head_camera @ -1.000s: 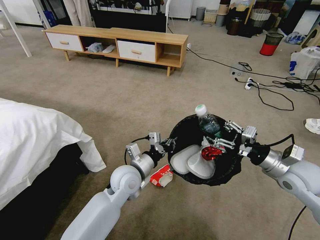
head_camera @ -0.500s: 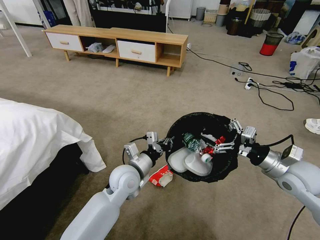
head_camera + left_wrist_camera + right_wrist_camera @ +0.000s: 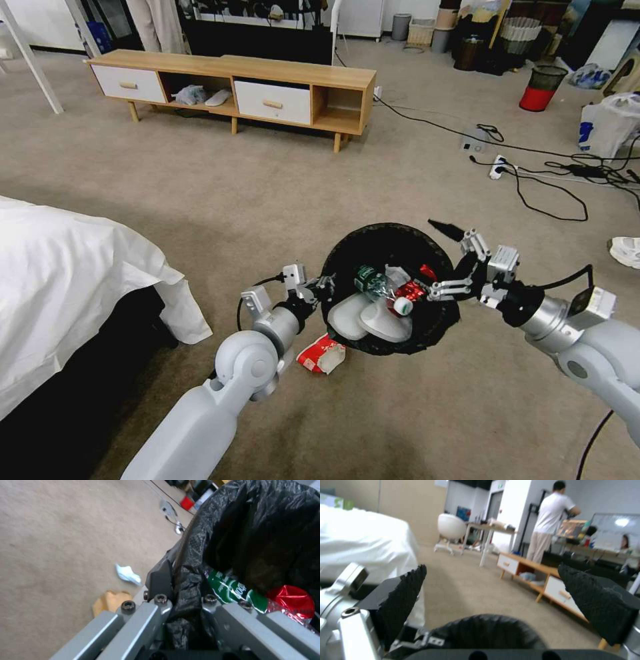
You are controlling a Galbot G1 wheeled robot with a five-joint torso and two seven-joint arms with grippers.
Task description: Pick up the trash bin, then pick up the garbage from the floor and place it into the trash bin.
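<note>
Two grippers frame the bin point(image 3: 433, 320) in the head view: the left gripper point(image 3: 319, 288) is clamped on its near-left rim, and the right gripper point(image 3: 460, 267) hangs at its right rim with jaws spread wide and nothing between them. The left wrist view shows the grip up close, one finger point(image 3: 160, 580) outside the black liner point(image 3: 266, 530) and the other inside, with bunched plastic pinched between them. It also shows a tissue point(image 3: 127, 574) and a brown bag point(image 3: 110, 601) lying on the carpet point(image 3: 60, 537) beside the bin. The right wrist view looks out between two open black pads point(image 3: 405, 597) across the room toward a bed point(image 3: 363, 540) and a low cabinet point(image 3: 533, 576).

A second ago a bottle stood above the rim between the right fingers; half a second ago it was already lying in the bin. Now the right gripper has drawn back to the rim, and the bin sits slightly farther left in the picture.

Inside the bin lie a bottle point(image 3: 373, 281) with a green label and white cap, a crushed red can point(image 3: 412, 291) and two white slippers point(image 3: 373, 320). A red-white cup point(image 3: 321, 353) lies on the carpet just below the left arm, outside the bin.
</note>
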